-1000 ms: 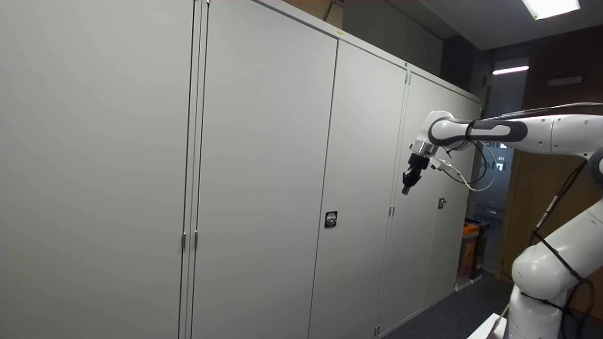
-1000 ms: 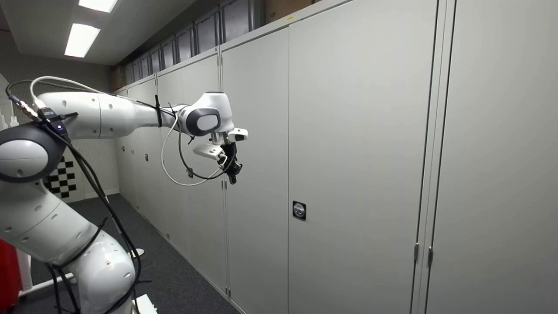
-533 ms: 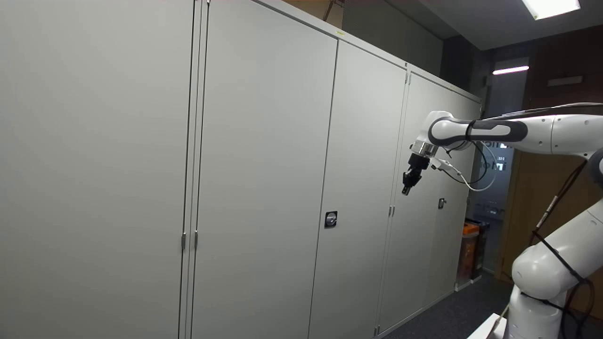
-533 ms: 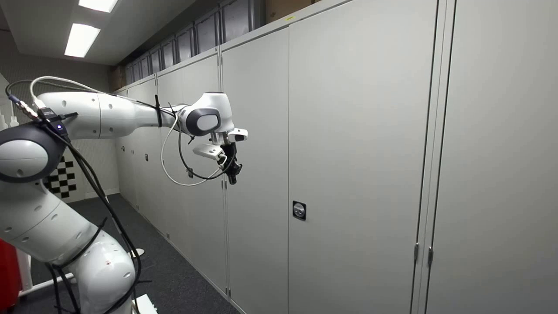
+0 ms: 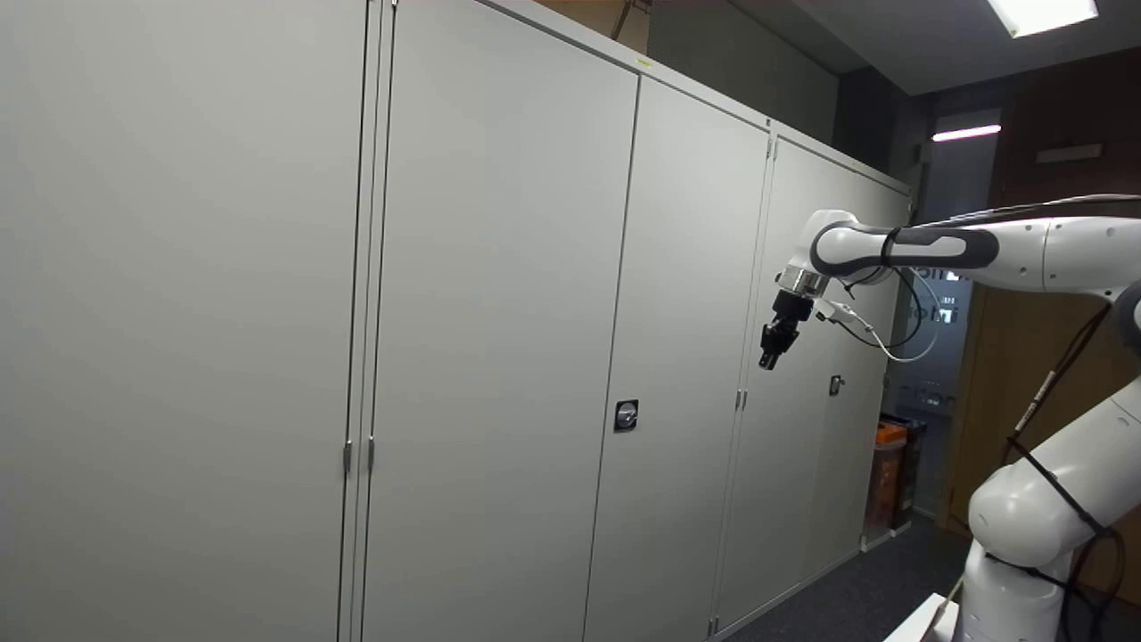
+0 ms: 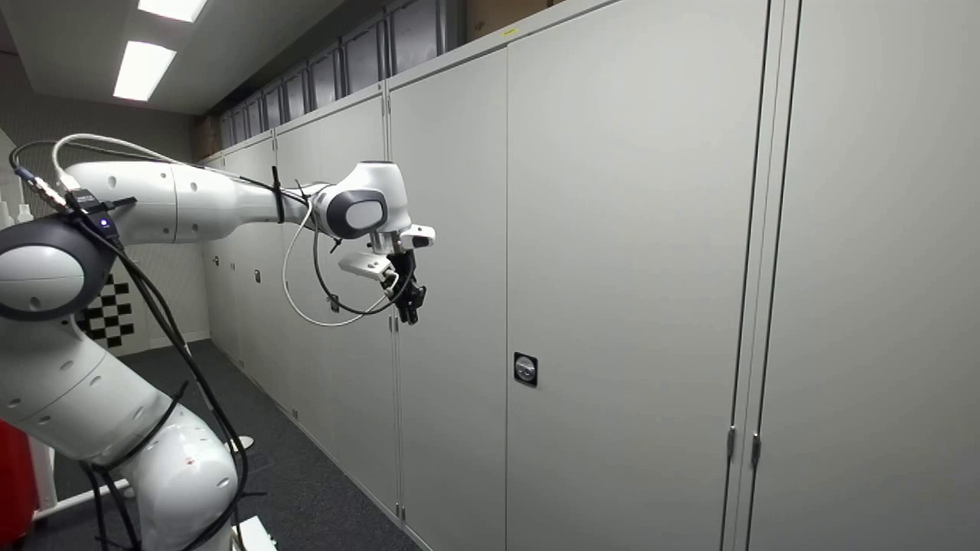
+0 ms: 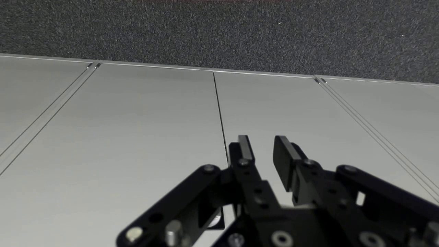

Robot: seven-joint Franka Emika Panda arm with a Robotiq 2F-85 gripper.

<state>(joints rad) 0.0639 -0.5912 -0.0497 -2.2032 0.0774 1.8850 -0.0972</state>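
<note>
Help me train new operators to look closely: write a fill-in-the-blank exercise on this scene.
The black two-fingered hand holds ____.
In the wrist view, the dark grey speckled carpet shows at the picture's ____, not its bottom.
The round silver handle on the tall flat grey door has a square plate coloured ____.
Missing words: nothing; top; black.

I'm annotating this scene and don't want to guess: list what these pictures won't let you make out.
Most of the door latch: wrist view, hidden behind the gripper.
What lies behind the cabinet doors: all views, hidden because they are shut.
Red object: in an exterior view, cut off by the left edge.
Background lettering: in an exterior view, partly behind the arm.
Yellow label: both exterior views, too small to read.
</note>
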